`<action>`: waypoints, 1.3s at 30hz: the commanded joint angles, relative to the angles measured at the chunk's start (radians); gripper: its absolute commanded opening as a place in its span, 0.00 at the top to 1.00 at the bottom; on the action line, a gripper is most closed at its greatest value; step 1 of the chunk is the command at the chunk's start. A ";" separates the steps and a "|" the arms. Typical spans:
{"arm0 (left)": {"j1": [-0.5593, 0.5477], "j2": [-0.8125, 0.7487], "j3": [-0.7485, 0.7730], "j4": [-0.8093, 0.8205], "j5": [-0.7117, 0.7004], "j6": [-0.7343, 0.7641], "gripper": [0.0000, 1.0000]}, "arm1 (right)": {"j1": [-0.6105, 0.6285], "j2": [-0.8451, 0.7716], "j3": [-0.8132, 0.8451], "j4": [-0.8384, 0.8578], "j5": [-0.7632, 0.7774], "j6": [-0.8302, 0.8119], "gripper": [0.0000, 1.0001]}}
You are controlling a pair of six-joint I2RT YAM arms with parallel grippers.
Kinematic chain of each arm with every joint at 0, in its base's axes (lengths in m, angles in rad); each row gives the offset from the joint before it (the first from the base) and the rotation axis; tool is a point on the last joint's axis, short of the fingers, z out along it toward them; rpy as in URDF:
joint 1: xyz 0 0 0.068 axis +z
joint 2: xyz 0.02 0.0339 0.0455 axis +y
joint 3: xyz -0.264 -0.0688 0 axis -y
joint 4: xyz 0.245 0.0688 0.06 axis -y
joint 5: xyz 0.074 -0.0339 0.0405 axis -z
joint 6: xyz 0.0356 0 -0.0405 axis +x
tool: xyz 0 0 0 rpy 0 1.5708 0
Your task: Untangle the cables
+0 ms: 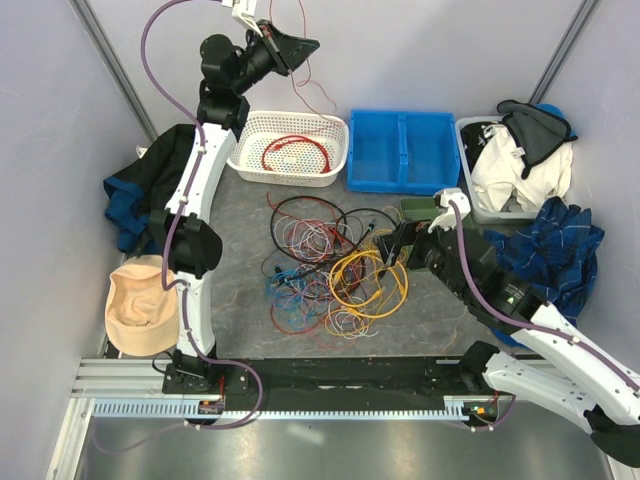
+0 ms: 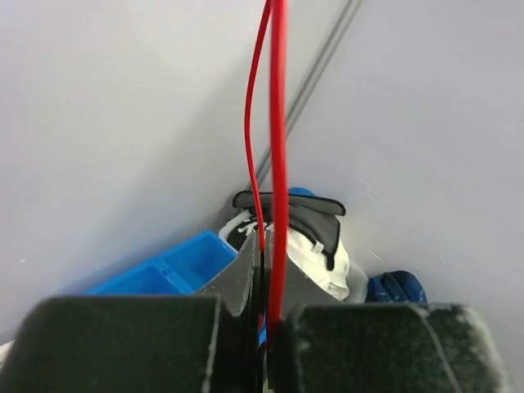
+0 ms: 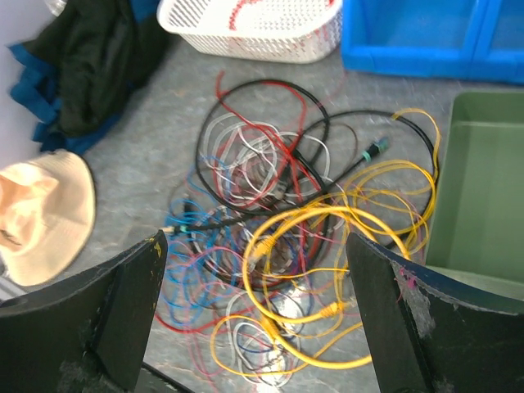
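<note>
My left gripper (image 2: 266,278) clamps a thin red wire (image 2: 278,123) high above the white basket (image 1: 245,150). My right gripper (image 3: 254,246) hangs wide open over the cables (image 1: 330,265) heaped just in front of that basket. Light, limp, snag-prone, I judge: pinch a free yellow loop (image 3: 327,210).

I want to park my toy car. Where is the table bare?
Bare table lies between the left arm and the cables, plus a thin strip between the cables and the base rail. The middle is crowded; the white basket and blue bin fill the back.
</note>
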 commanded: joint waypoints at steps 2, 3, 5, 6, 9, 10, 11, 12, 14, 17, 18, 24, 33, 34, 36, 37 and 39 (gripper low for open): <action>0.012 0.019 0.061 0.049 -0.099 -0.018 0.98 | -0.004 -0.023 -0.087 0.078 0.043 0.003 0.02; 0.012 0.016 0.055 0.083 -0.125 0.012 0.98 | -0.002 -0.021 -0.107 0.081 0.041 0.009 0.02; 0.012 0.019 0.052 0.092 -0.162 0.043 0.98 | -0.005 -0.019 -0.124 0.086 0.018 0.014 0.02; 0.012 0.031 0.052 0.097 -0.191 0.073 0.98 | -0.004 -0.018 -0.136 0.086 0.015 0.016 0.02; 0.020 0.061 0.058 0.106 -0.219 0.103 0.98 | -0.004 -0.018 -0.153 0.084 0.020 0.019 0.02; 0.029 0.086 0.056 0.109 -0.216 0.097 0.98 | -0.004 -0.019 -0.154 0.083 0.021 0.019 0.02; 0.034 0.098 0.055 0.112 -0.215 0.092 0.98 | -0.004 -0.021 -0.156 0.080 0.023 0.017 0.02; 0.040 0.111 0.052 0.114 -0.221 0.086 0.98 | -0.004 -0.026 -0.159 0.078 0.030 0.017 0.02; 0.054 0.146 0.039 0.127 -0.239 0.083 0.98 | -0.004 -0.029 -0.165 0.080 0.031 0.017 0.02; 0.077 0.196 0.018 0.163 -0.262 0.045 0.98 | -0.005 -0.023 -0.174 0.080 0.031 0.025 0.02; 0.080 0.206 0.018 0.169 -0.258 0.029 0.98 | -0.005 -0.018 -0.179 0.078 0.035 0.025 0.02; 0.087 0.230 -0.054 0.232 -0.300 0.084 0.98 | -0.004 -0.012 -0.196 0.081 0.086 0.005 0.02; 0.086 0.100 -0.221 0.268 -0.247 0.104 0.00 | -0.004 -0.004 -0.202 0.081 0.090 0.002 0.02; 0.086 0.070 -0.244 0.269 -0.250 0.109 0.00 | -0.005 -0.010 -0.202 0.080 0.095 0.000 0.02; 0.083 -0.007 -0.287 0.253 -0.256 0.127 0.00 | -0.004 -0.030 -0.196 0.072 0.100 -0.003 0.02; 0.083 -0.027 -0.292 0.196 -0.267 0.135 0.00 | -0.004 -0.036 -0.193 0.063 0.101 -0.003 0.02; 0.080 -0.069 -0.295 0.105 -0.316 0.149 0.00 | -0.005 -0.049 -0.183 0.052 0.110 -0.004 0.02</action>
